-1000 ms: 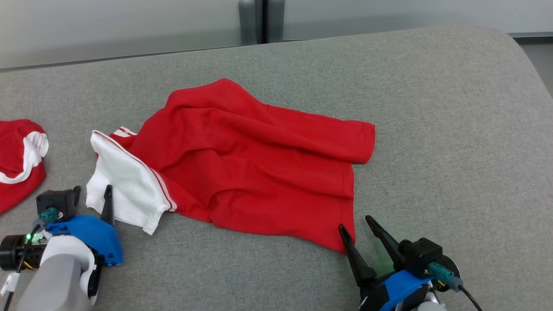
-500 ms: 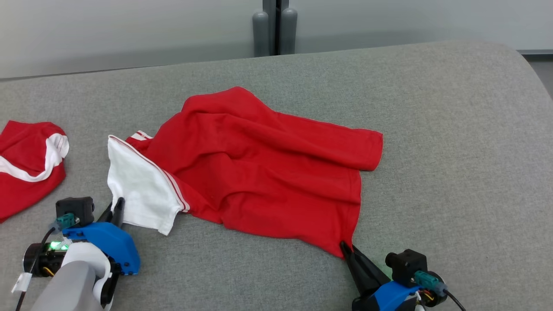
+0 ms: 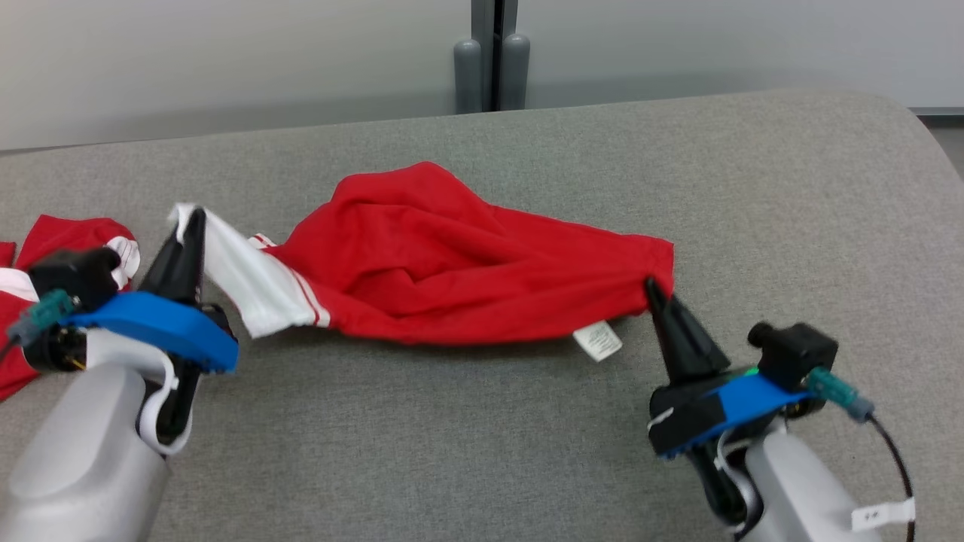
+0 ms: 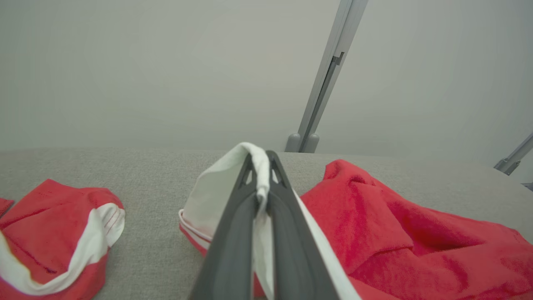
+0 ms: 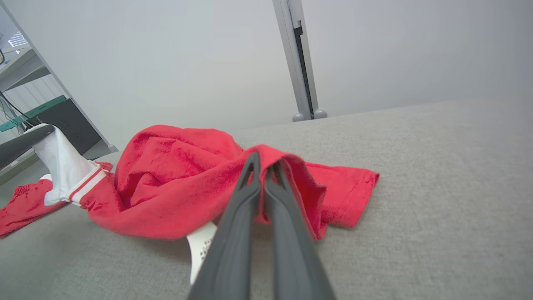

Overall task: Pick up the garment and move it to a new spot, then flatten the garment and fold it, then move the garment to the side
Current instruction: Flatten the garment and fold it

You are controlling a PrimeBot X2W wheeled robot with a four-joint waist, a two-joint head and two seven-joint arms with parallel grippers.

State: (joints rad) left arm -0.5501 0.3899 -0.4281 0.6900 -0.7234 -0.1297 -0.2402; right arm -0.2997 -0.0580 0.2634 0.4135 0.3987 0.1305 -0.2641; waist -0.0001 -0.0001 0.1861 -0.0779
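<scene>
The garment (image 3: 452,271) is a red shirt with a white, red-striped sleeve, stretched between my two grippers above the grey padded table (image 3: 791,196). My left gripper (image 3: 192,222) is shut on the white sleeve edge (image 4: 260,166) at the left. On the right, my right gripper (image 3: 651,290) is shut on the red hem corner (image 5: 266,156). The garment (image 5: 175,187) sags in the middle and still touches the table. A white care label (image 3: 599,340) hangs from its near edge.
A second red and white garment (image 3: 68,248) lies bunched at the table's left edge, just behind my left wrist. A grey post (image 3: 493,53) stands behind the table against a pale wall. Bare grey surface spreads to the right and near side.
Both grippers closed on the garment's near corners and rose, lifting the white sleeve and red hem off the table. The cloth now hangs bunched between them. The camera has also shifted.
</scene>
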